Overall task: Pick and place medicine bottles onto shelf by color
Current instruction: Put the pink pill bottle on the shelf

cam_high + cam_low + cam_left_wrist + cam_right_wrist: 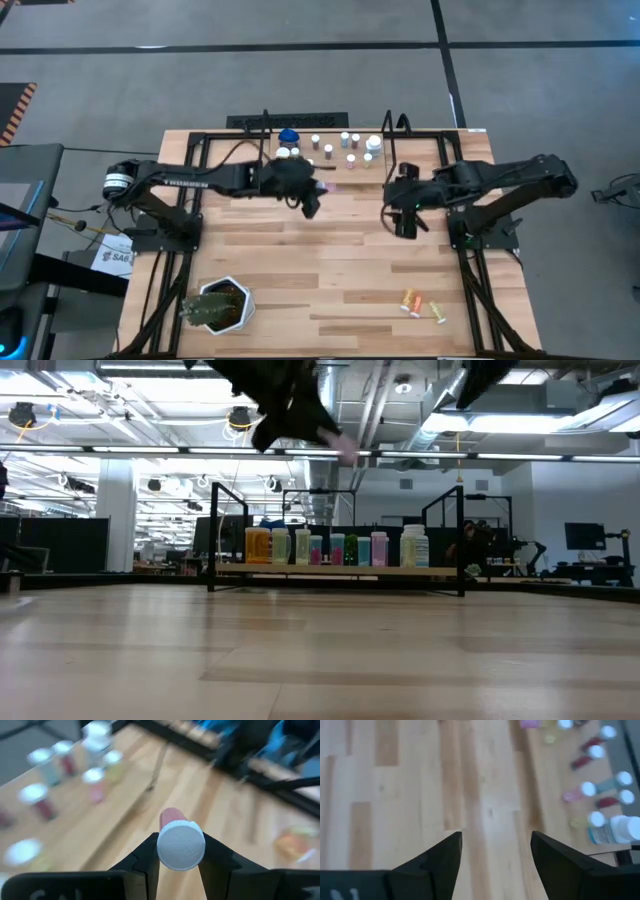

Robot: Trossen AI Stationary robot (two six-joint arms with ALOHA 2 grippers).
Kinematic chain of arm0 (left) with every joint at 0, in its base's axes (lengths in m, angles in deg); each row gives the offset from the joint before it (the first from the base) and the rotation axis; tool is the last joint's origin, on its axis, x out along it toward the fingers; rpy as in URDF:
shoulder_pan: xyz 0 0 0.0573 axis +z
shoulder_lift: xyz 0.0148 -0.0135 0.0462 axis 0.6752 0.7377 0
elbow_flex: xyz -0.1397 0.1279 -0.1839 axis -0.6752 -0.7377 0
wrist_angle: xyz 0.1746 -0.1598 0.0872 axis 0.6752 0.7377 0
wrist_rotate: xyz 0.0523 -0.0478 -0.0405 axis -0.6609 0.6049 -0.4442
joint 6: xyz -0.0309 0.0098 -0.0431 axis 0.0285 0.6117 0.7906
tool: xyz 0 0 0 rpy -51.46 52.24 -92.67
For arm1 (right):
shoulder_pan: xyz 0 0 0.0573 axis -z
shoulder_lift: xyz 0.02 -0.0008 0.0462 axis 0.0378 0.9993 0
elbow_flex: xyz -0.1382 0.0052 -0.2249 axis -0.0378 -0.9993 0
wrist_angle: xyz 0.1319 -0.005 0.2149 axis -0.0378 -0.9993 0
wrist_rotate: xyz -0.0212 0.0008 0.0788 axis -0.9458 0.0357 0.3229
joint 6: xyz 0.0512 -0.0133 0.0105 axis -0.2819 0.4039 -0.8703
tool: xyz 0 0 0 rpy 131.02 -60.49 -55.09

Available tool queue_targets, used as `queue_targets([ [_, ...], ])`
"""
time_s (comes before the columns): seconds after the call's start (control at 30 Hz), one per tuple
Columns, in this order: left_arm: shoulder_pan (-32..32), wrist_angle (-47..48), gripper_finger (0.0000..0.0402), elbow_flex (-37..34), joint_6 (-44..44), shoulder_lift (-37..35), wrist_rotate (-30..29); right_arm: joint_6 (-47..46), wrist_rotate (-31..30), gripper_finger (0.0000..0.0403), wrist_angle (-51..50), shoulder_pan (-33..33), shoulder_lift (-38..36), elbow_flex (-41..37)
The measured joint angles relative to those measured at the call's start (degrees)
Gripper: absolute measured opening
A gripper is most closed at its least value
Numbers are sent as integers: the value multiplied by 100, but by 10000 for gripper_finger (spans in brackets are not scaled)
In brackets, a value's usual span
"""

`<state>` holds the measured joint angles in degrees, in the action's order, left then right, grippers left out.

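Observation:
The shelf [330, 165] stands along the table's far edge and carries several white-capped medicine bottles [345, 140]; the low view shows them in a row [340, 548]. Just in front of the shelf my left gripper [312, 207] is shut on a pink bottle with a white cap [181, 845], well above the table. My right gripper [405, 228] hangs open over bare wood right of centre, with nothing between its fingers [496, 845]. An orange bottle [409, 300] and a yellow one [437, 312] lie on their sides at the near right. My left gripper pinches the pink bottle at its white cap [167, 851] between the two fingers. The bottle lies along the fingers, and its pink body [171, 815] sticks out beyond them. The fingers slant downward, and the bottle is lifted clear of the table [345, 452].
A green spiky plant in a white pot [218, 305] stands at the near left. Black frames of the arm mounts [165, 235] [485, 235] flank the table. Open wood lies between the shelf and the near edge.

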<state>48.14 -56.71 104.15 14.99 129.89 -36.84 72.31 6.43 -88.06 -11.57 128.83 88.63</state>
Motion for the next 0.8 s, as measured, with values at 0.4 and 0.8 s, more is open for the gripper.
queue_targets([
  [0.4,975,2589,93,2332,-958,1962,640,-93,38,260,1862,960,-1368,-2277],
  [0.8,1138,3269,92,2995,-1267,2620,499,-247,72,260,2675,1066,-1431,-3121],
])
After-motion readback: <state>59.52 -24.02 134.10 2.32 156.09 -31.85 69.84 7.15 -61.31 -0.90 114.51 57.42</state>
